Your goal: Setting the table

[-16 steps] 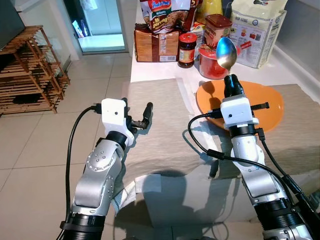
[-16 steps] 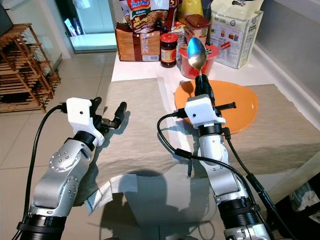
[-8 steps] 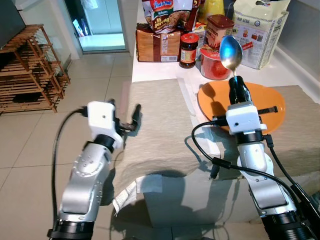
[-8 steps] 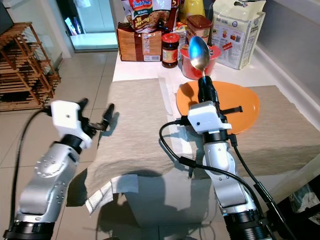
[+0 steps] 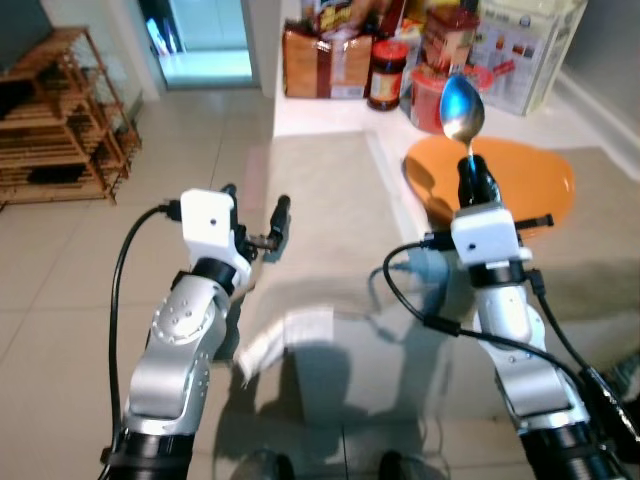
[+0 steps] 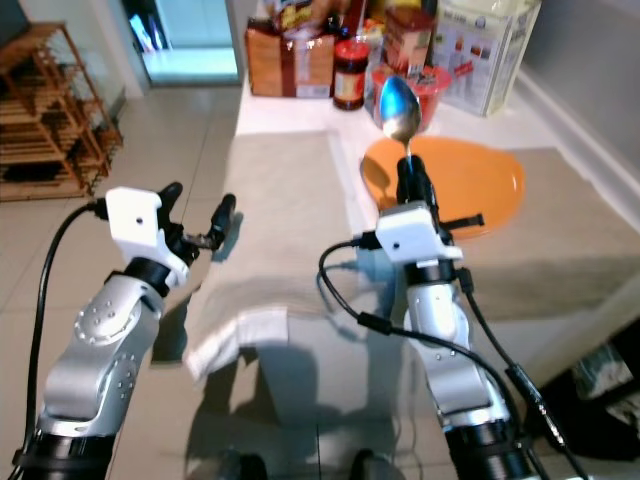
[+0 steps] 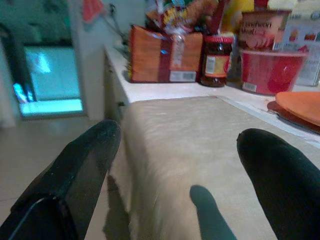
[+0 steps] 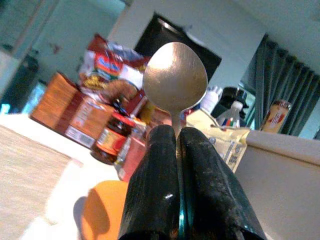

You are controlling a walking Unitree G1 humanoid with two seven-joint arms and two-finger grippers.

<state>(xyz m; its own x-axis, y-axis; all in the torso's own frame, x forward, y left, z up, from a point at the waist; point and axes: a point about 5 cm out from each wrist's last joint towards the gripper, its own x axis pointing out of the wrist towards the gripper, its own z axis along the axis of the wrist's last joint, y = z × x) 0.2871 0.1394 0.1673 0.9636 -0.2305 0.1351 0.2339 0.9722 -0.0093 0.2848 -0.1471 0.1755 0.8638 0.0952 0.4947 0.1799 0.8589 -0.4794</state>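
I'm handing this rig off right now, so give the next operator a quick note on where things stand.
Right gripper: shut on the spoon, bowl up, held over the near edge of the orange plate.
Left gripper: open, holding nothing, at the left edge of the beige placemat.
Done: plate is on the table; spoon is picked up.
Left: lay the spoon beside the plate.

Polished metal spoon, mirror-bright bowl, clamped between matt black, scuffed fingers of right gripper. Glossy orange plastic plate at 1 o'clock. Beige woven cloth table runner, matt, faintly coarse. Slatted brown wooden rack at 10 o'clock. Smooth pale floor tiles, slight sheen.
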